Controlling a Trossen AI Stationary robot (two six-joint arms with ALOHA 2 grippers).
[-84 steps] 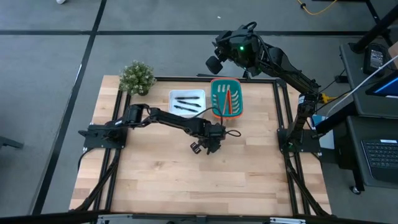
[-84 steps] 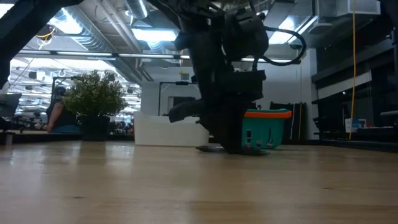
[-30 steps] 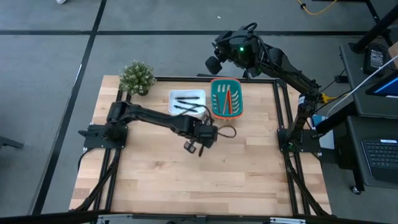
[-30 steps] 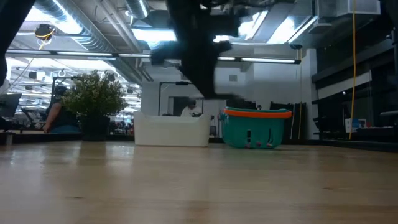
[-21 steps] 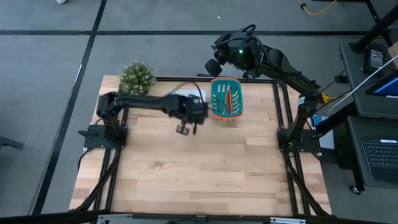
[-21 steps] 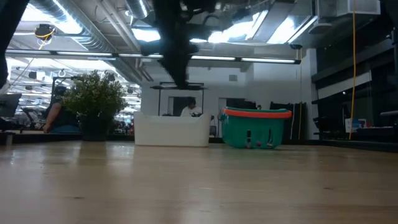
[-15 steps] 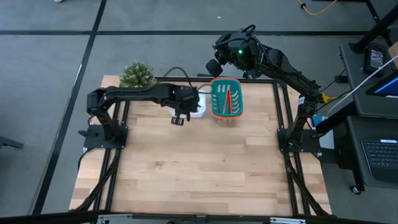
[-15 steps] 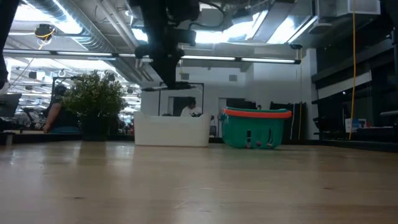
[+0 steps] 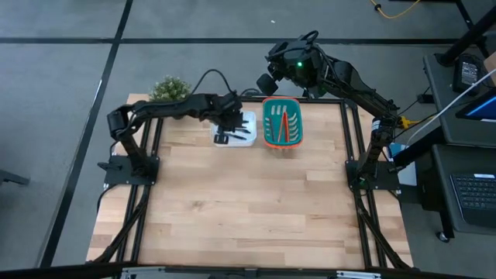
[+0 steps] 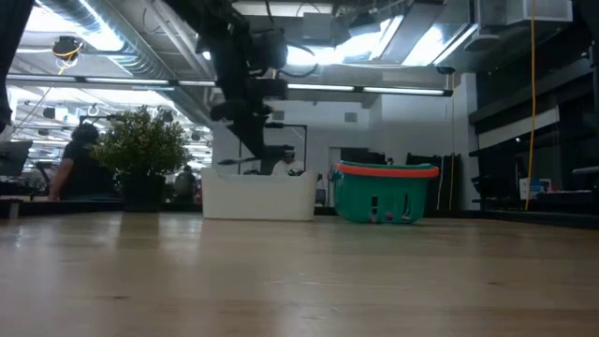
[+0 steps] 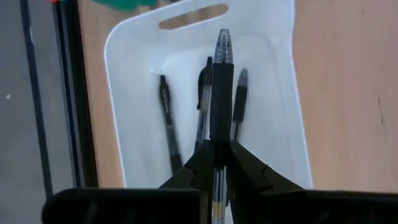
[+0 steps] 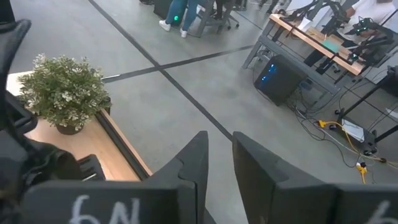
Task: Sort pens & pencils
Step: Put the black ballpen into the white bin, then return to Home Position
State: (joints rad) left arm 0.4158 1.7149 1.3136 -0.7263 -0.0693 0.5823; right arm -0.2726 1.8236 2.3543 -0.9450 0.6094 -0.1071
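Swinging back from the middle of the table, my left arm has carried its load to the far edge, and the left gripper [image 11: 217,163] now hangs above the white tray [image 9: 246,133], where half a second ago it was only at the tray's near corner. Its fingers [image 11: 200,163] are clamped on a black pen [image 11: 220,93], which juts straight out past the tips and sits over the tray without touching it (from table height I see the pincer clear of the tray's rim). Directly beneath the held pen, three more pens [image 11: 166,118] lie on the tray floor, roughly parallel to it, one off to one side and two almost under it. Just beside the tray, on the far side from my left arm's base, stands the teal basket [image 9: 267,133] with the red and orange pencils [image 9: 284,124] lying in it. A small potted plant [image 9: 169,87] sits at the table's far corner, behind the pincer's arm. My right gripper [image 12: 217,163] waits raised beyond the table's far edge, above the basket, fingers a little apart and holding nothing.
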